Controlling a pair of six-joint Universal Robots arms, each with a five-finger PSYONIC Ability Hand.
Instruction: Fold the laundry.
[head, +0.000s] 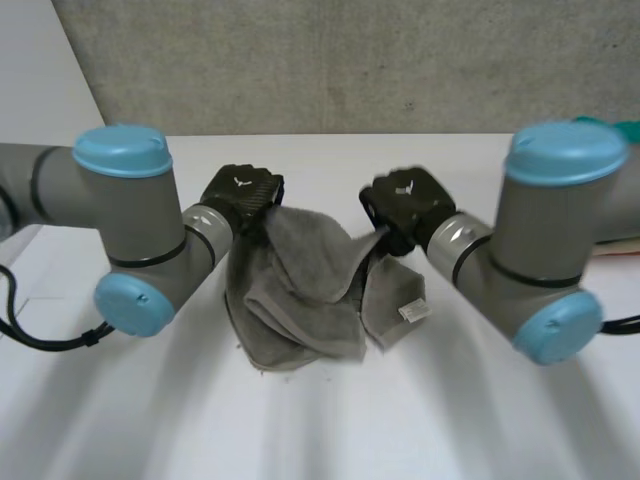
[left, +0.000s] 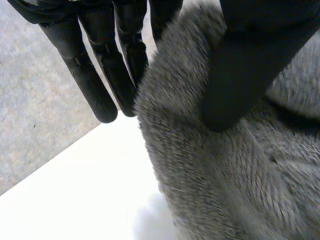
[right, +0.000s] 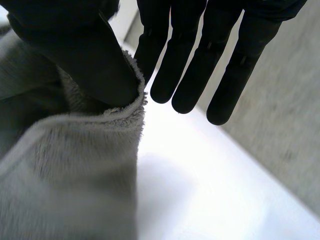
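Towel (head: 300, 300), head view: grey, bunched mid-frame, lower part on the white counter (head: 320, 430), top edge held up between left robot hand (head: 243, 198) and right robot hand (head: 408, 205), probably to spread it flat.
Left wrist view: thumb pinches cloth against straight fingers (left: 100, 75).
Right wrist view: thumb pins the hemmed edge likewise.

1. Towel (left: 210, 190): grey cloth, soft fuzzy pile
2. Left hand (left: 250, 65) and right hand (right: 75, 55): black, matt, smooth
3. Worktop (left: 75, 200) under the hands: white, smooth, faintly glossy
4. Wall (right: 290, 130) beyond the fingertips: grey, rough, speckled
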